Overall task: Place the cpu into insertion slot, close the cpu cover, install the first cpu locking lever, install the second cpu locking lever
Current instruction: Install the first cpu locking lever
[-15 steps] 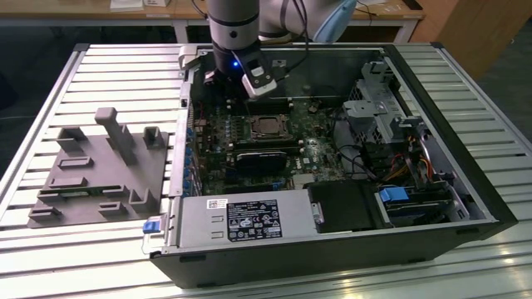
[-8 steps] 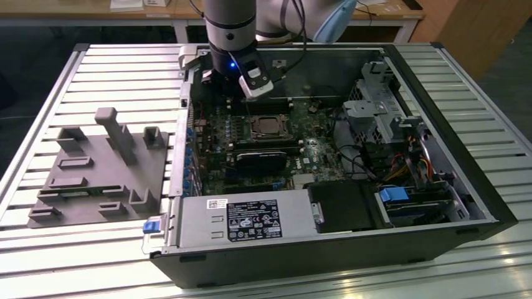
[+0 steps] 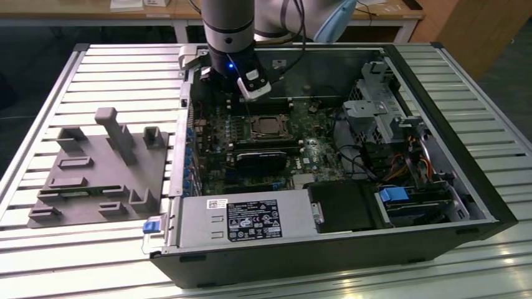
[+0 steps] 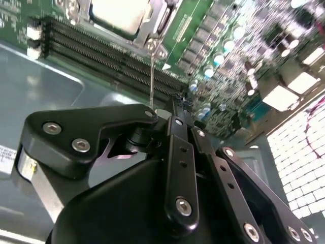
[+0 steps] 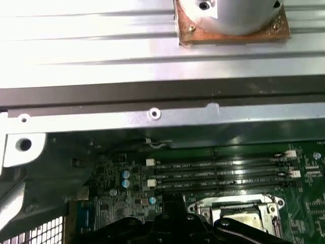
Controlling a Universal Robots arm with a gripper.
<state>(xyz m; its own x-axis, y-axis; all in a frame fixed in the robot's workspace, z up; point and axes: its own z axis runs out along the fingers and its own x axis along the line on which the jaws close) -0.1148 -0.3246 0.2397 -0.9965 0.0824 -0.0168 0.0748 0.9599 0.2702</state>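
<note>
Right at the front of the exterior view lies the open computer case [image 3: 332,261] on a slatted metal table [image 3: 50,261]. Its power supply [image 3: 249,221] runs along the near wall, and a grey moulded fixture [image 3: 96,171] sits just beside the case on the exterior view's left. Farther in, a black heatsink [image 3: 261,159] rests on the green motherboard [image 3: 320,156], and just behind it is the insertion slot [image 3: 268,126]. The cpu [image 4: 119,12] is seated in that slot — its silvery top shows bright in the second wrist view — with the cpu cover [image 4: 155,23] lying flat around it. A thin wire locking lever [image 4: 151,76] reaches from the socket's corner across the memory slots [image 4: 101,51] to just beside the fingertips of the gripper [image 4: 175,104]. The fingers look pressed together, though I cannot tell whether they pinch the lever or merely touch it. Beyond the slot the gripper hangs over the memory slots, near the case's far wall — the grey arm [image 3: 228,25] rises from it. Wooden tables [image 3: 390,12] stand farthest back.
</note>
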